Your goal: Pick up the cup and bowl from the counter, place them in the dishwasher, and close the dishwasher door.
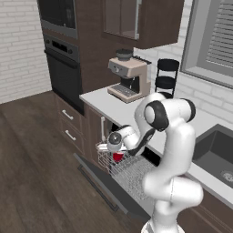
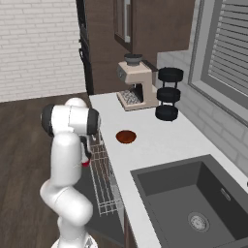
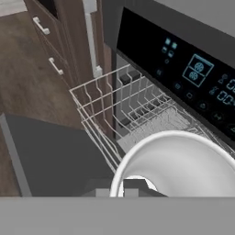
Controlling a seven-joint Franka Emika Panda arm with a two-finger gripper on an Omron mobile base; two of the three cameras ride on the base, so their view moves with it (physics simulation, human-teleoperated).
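Right up close, the cup shows its white rim and pale inside, red wall below, pinched tight in the gripper above the wire rack of the open dishwasher. Farther back, the reddish-brown bowl sits shallow and round on the white counter.

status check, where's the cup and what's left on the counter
Tool shut on the cup, hanging over the pulled-out dish rack. Bowl sits on the counter. Dishwasher door down, nothing blocking the rack.
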